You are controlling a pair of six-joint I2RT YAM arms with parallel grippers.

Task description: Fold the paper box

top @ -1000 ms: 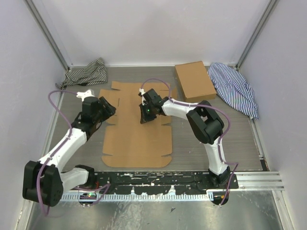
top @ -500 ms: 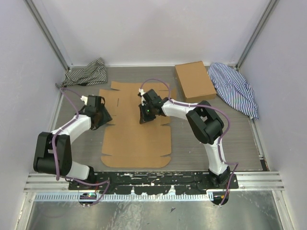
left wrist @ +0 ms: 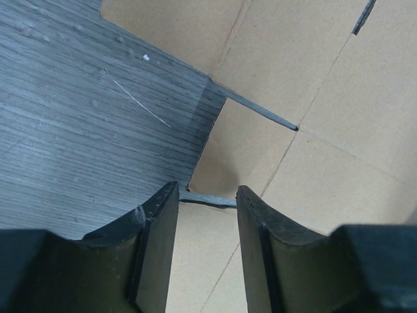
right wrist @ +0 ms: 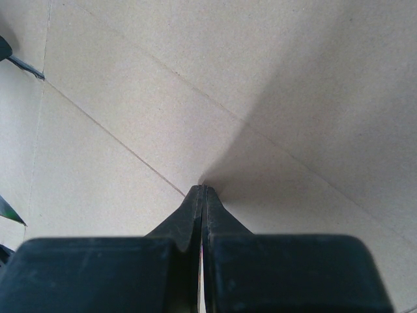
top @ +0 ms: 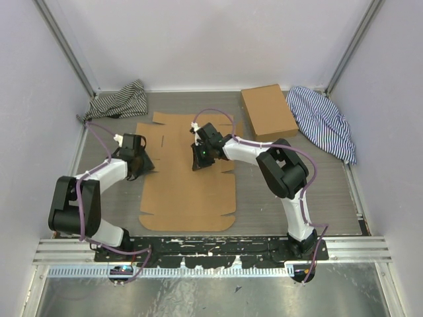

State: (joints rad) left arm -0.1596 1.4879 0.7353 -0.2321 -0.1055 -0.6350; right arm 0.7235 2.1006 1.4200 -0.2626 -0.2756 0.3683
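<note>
1. Compared with a second ago, the left arm has pulled its elbow up from the near-left corner. The left gripper (top: pixel 137 163) now sits tighter against the left edge of the paper box (top: pixel 188 191).
2. The box itself has not shifted. It lies flat and unfolded in the middle of the table (top: pixel 112 198), between the two arms.
3. The right arm, the smaller box (top: pixel 268 112) at the far right and both striped cloths (top: pixel 119 100) (top: pixel 324 122) are also where they were.
4. In its wrist view, the left gripper (left wrist: pixel 207 195) has its jaws partly apart with a clear gap between them. Its fingers (left wrist: pixel 159 241) stand on either side of a notch in the sheet's (left wrist: pixel 339 130) edge, where the cardboard meets the grey table (left wrist: pixel 78 130). We see nothing clamped between them.
5. The right gripper (top: pixel 200 162) is down on the upper middle of the sheet.
6. In its own view, the right gripper (right wrist: pixel 202 189) has its jaws fully closed, tips together, and holds nothing. The tips meet the cardboard (right wrist: pixel 260 78) by a crease line.
7. From above, the left wrist covers the left fingers, so we cannot tell whether they touch the sheet.
8. Both wrist views cut off most of the sheet.
9. Shadow dims the spot around the right tips.
</note>
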